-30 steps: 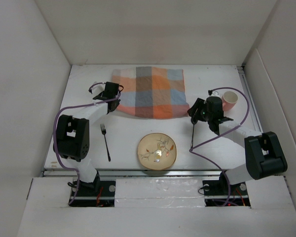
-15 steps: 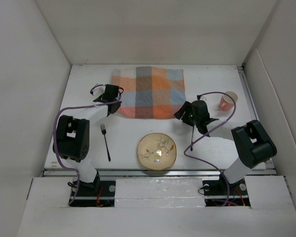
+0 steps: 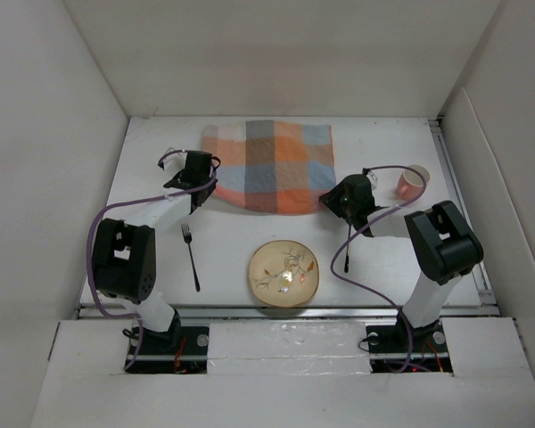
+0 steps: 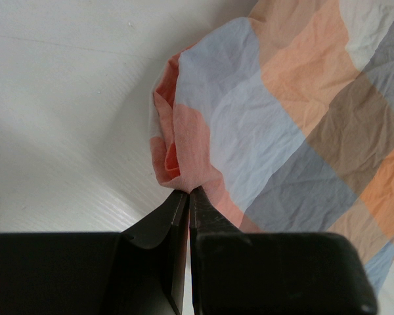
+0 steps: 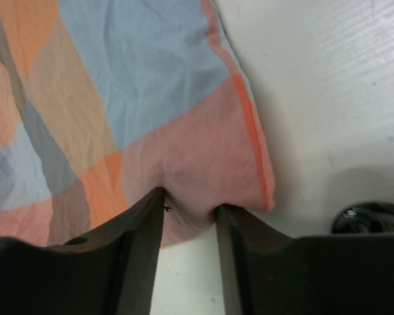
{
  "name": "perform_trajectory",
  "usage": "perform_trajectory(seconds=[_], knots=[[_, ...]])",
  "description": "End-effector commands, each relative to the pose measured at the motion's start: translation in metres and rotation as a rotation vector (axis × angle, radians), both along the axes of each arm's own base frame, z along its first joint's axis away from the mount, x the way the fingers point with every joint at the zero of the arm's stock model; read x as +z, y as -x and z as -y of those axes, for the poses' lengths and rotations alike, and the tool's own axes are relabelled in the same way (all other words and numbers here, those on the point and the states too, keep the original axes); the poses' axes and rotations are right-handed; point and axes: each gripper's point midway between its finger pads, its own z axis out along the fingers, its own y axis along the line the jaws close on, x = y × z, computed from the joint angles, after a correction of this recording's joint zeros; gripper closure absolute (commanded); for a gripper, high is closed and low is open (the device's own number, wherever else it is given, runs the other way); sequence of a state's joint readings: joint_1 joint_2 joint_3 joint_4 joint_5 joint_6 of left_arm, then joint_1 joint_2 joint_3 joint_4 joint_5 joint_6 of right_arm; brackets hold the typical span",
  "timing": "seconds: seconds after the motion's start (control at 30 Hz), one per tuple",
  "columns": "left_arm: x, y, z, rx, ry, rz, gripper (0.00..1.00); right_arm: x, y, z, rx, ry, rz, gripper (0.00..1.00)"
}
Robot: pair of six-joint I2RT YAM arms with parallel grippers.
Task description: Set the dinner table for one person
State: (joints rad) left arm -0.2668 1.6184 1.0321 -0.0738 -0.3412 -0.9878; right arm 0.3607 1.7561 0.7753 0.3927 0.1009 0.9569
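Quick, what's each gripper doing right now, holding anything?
Left gripper: closed, pinching the checked placemat at its corner.
Right gripper: open, jaws astride the placemat's other near corner, not clamped.

Plain white walls [image 3: 276, 53], even light

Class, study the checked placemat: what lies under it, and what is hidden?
The white dinner table shows all around the placemat, which lies on it. The left gripper pinches its bunched near-left corner. The right gripper, jaws apart, straddles the near-right corner. Anything beneath the middle is covered.
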Motion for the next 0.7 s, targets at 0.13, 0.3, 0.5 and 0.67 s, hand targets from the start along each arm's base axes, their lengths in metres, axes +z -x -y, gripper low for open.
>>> perform_trajectory(seconds=[0.13,0.3,0.5,0.67], knots=[[0.057,-0.005,-0.011,0.03,-0.025,0.144,1.0,0.058,-0.032,-0.011,-0.041,-0.032,0.179,1.0],[0.194,0.001,-0.019,0.012,-0.029,0.462,1.0,0.183,-0.015,-0.004,-0.017,0.173,0.408,1.0],[0.379,0.06,-0.037,-0.027,-0.065,0.917,1.0,0.382,0.041,0.037,-0.044,0.32,0.728,1.0],[0.431,0.092,-0.041,-0.052,-0.071,1.006,1.0,0.446,0.087,0.059,-0.008,0.381,0.801,1.0]])
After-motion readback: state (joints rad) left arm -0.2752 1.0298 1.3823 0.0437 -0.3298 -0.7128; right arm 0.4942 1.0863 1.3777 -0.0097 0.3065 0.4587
